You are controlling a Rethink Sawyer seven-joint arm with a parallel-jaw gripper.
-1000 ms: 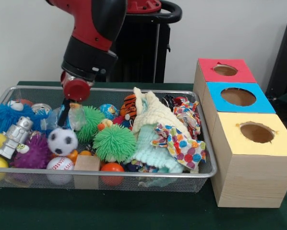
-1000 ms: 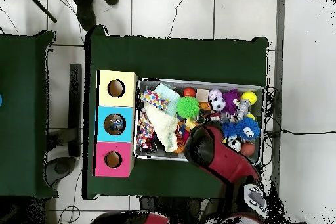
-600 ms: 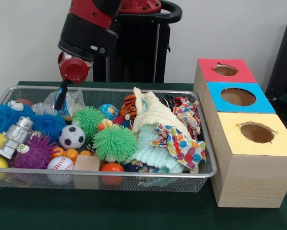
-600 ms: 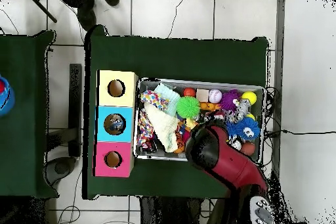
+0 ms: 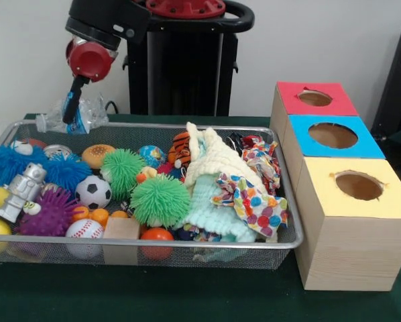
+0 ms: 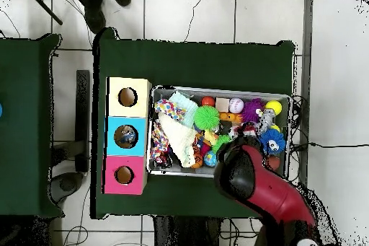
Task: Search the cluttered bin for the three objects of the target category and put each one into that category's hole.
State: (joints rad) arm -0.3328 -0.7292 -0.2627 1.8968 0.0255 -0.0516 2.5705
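Bottle lifted clear of the bin

My end effector grips a crumpled plastic bottle at upper left, above the mesh bin; it looks light, thin-walled, slippery, so I'd pinch the labelled middle.

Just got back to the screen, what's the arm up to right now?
The gripper is shut on a crumpled clear plastic bottle and holds it in the air above the far left corner of the wire mesh bin. The bin remains packed with balls, spiky toys, a silver toy robot and cloths. The red box, blue box and yellow box stand beside the bin; the bottle is nowhere near them yet.
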